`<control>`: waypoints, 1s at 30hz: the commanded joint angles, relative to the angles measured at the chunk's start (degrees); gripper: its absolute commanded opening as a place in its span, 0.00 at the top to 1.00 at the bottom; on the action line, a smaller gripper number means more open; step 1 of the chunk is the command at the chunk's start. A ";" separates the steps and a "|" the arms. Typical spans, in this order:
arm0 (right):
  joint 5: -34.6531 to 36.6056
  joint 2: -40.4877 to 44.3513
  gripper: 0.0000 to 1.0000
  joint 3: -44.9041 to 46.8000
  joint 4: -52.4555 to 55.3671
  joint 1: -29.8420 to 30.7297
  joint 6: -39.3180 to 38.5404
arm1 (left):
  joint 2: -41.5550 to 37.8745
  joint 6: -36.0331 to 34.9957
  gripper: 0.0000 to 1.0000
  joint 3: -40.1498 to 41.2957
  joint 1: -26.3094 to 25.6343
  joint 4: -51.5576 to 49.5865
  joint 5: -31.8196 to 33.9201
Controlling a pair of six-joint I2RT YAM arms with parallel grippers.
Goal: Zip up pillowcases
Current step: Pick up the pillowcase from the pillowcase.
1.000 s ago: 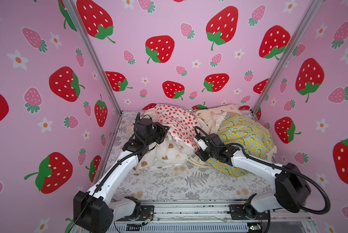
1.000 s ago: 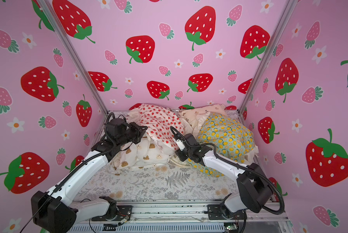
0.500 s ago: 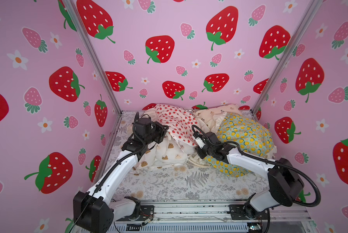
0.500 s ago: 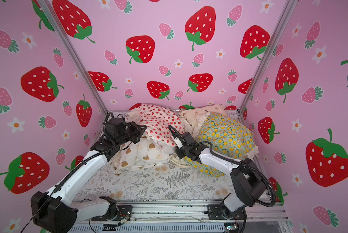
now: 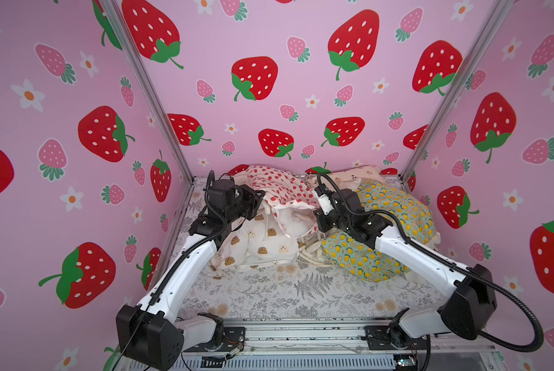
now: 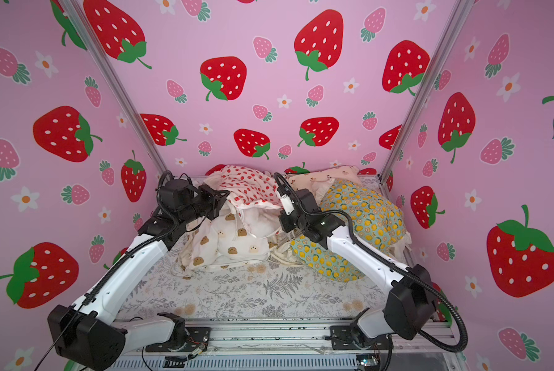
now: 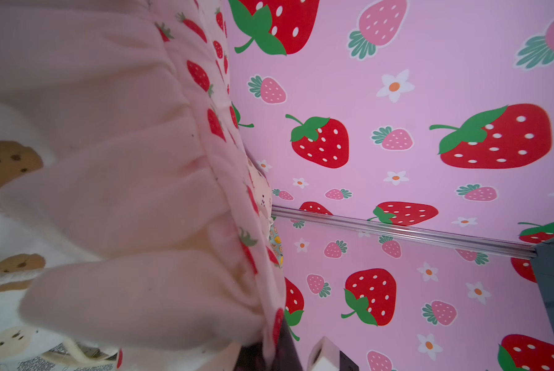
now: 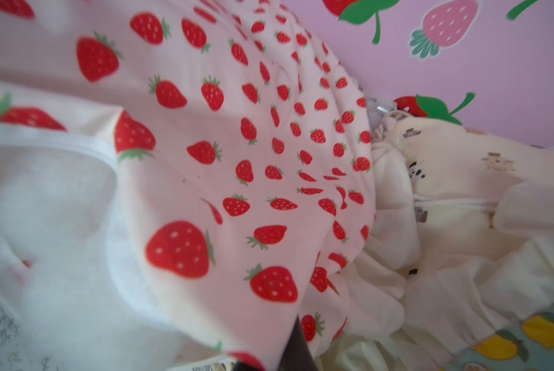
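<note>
Fern-print sheet (image 5: 301,289) between pink walls (image 5: 269,32) | strawberry pillowcase (image 5: 278,189) is lying near its back edge, mouth (image 5: 296,221) gaping | your left gripper (image 5: 260,196) is clenching the ruffle (image 7: 124,192), your right gripper (image 5: 315,214) is pinching the opposite edge of the mouth, likely stretching the zipper line straight for closing.

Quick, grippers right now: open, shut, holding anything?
Left gripper: closed on the ruffle of the strawberry pillowcase.
Right gripper: closed on the strawberry pillowcase too.
</note>
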State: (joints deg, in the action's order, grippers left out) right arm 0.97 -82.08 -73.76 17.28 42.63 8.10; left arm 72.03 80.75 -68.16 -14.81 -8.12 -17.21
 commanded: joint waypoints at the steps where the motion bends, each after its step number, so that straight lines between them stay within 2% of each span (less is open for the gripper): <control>1: -0.27 2.72 1.00 -7.78 8.16 -1.66 3.13 | 0.51 1.02 1.00 -6.33 0.74 -0.75 -1.68; 6: 1.61 2.98 1.00 -15.35 13.54 -7.34 6.30 | 1.17 0.81 1.00 -11.27 0.57 -3.14 -0.87; 9: 2.34 1.78 1.00 -17.94 15.41 -9.31 5.23 | 1.10 0.38 1.00 -12.09 -0.95 -4.62 -1.16; 13: -0.77 -1.46 1.00 -19.66 18.74 -9.33 4.73 | -0.01 2.45 1.00 -7.83 -3.36 -4.51 -3.14; 16: 0.15 -1.36 1.00 -17.75 19.11 -9.63 5.24 | -1.42 2.07 0.95 -4.73 -4.42 -4.88 -4.97; 19: -0.52 -0.37 1.00 -16.01 18.15 -10.38 7.06 | -2.35 0.00 0.86 -3.28 -4.44 -8.45 -5.94; 23: -5.43 -1.00 1.00 -15.74 16.68 -10.43 8.63 | -4.32 -5.24 0.62 -0.85 -6.68 -10.10 -5.76; 25: -6.11 -1.54 1.00 -15.71 16.68 -10.39 9.20 | -5.06 -7.68 0.52 0.67 -7.08 -9.28 -7.76; 28: -5.98 -2.11 1.00 -16.62 16.99 -10.46 9.87 | -7.76 -13.49 0.42 3.82 -7.02 -9.42 -8.94; 30: -5.90 -2.37 1.00 -17.39 17.61 -10.49 10.25 | -10.41 -18.84 0.33 5.40 -7.08 -12.54 -7.06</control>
State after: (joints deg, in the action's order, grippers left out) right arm -3.92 -83.81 -89.52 34.74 32.45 16.84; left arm 64.79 70.28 -64.14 -21.82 -18.00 -24.23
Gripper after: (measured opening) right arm 0.042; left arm 0.640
